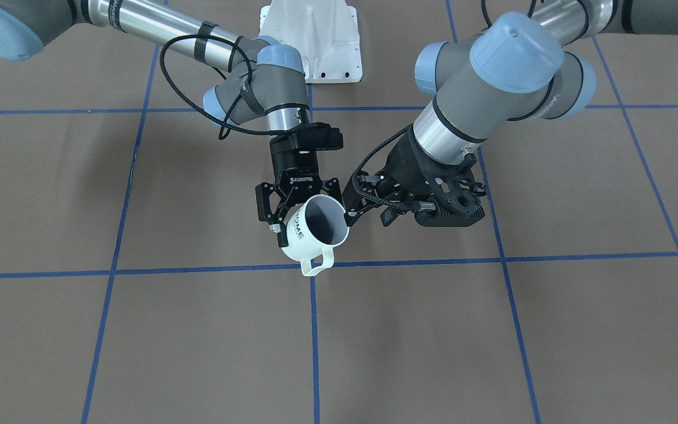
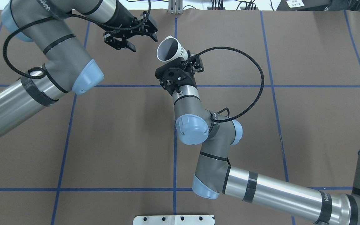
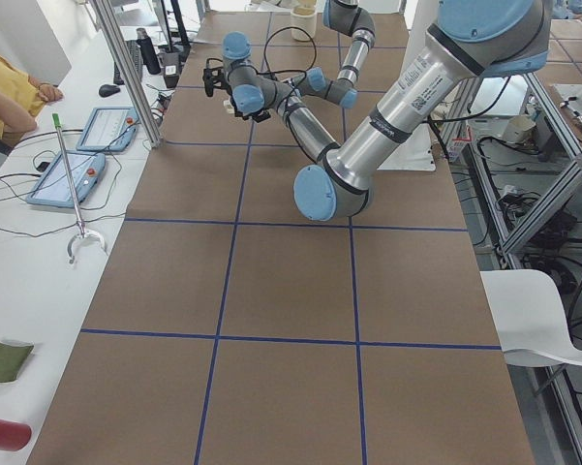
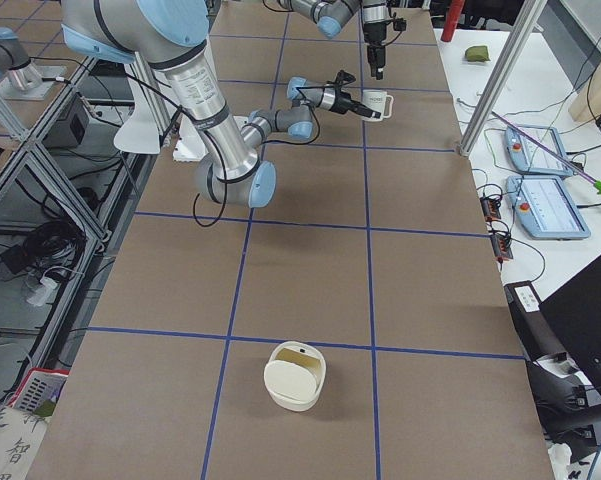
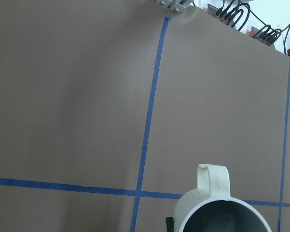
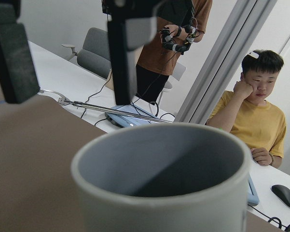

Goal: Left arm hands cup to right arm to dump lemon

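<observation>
**Over the middle of the far long edge: cup in the right gripper, left gripper clear**

Near the middle of the bench's far long edge, overhead view. Left: the left gripper [image 2: 144, 43], fingers spread and empty, just beside the cup's rim but not touching it. Centre: the cup [image 2: 168, 50], held off the surface and tilted, with its grey mouth turned toward the left gripper and its handle toward the far edge. Right: the right gripper [image 2: 183, 61], clamped across the cup's lettered wall. No lemon shows, and the cup's depth is in shadow.

The hand-over reads as still under way, so the step in hand is likely the left gripper's taking of the cup. To do it well, the left gripper should ease onto the cup's rim and close before the right one opens, since the rim sits close to one fingertip. The right gripper should hold the cup still until the left one grips it, then let go. The receptacle is probably the cream container [image 4: 295, 376] near the bench's right-end edge. A slow release guards against the cup slipping.
</observation>
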Robot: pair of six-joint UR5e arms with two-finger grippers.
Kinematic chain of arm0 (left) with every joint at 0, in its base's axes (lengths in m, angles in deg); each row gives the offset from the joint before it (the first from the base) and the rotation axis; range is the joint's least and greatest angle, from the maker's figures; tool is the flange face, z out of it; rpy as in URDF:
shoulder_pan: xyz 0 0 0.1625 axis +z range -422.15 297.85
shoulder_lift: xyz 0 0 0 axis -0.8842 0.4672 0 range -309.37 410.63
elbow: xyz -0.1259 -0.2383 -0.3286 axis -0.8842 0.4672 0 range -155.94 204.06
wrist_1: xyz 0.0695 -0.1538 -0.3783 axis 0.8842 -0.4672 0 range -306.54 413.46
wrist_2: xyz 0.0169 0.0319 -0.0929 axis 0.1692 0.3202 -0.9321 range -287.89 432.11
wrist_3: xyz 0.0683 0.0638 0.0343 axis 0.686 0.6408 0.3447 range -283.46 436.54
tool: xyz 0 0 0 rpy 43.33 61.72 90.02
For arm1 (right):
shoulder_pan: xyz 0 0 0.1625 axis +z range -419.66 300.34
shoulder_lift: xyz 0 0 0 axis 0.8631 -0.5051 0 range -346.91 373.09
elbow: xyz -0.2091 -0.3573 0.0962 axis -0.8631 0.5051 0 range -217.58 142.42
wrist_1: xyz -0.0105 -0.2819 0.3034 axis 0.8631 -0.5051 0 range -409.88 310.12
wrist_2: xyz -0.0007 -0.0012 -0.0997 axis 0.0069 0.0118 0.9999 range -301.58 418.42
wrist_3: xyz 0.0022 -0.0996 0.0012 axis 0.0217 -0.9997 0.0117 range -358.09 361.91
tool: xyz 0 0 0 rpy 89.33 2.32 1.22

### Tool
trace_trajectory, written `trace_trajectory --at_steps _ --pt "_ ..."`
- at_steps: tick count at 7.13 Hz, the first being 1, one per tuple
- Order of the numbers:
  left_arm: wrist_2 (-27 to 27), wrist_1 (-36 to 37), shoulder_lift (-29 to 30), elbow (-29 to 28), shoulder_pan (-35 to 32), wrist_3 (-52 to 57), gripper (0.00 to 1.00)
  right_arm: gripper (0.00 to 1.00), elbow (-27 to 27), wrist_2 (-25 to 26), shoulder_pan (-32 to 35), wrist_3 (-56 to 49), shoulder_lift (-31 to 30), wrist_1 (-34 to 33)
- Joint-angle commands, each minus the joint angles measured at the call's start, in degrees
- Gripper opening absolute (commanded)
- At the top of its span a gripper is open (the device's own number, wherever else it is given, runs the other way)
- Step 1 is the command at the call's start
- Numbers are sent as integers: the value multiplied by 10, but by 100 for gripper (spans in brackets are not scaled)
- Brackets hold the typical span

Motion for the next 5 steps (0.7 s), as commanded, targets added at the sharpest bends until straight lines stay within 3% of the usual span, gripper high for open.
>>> trace_trajectory --at_steps 1,2,4,5 --pt "0 -4 0 0 9 0 51 0 -3 3 -7 1 3 3" --pt "-1 -4 0 0 11 0 49 0 -3 3 -9 1 3 4" --pt "0 -4 0 0 15 1 35 0 -5 3 -9 1 3 5" --pt "0 -4 -1 -1 15 2 34 0 -6 3 -9 2 3 6"
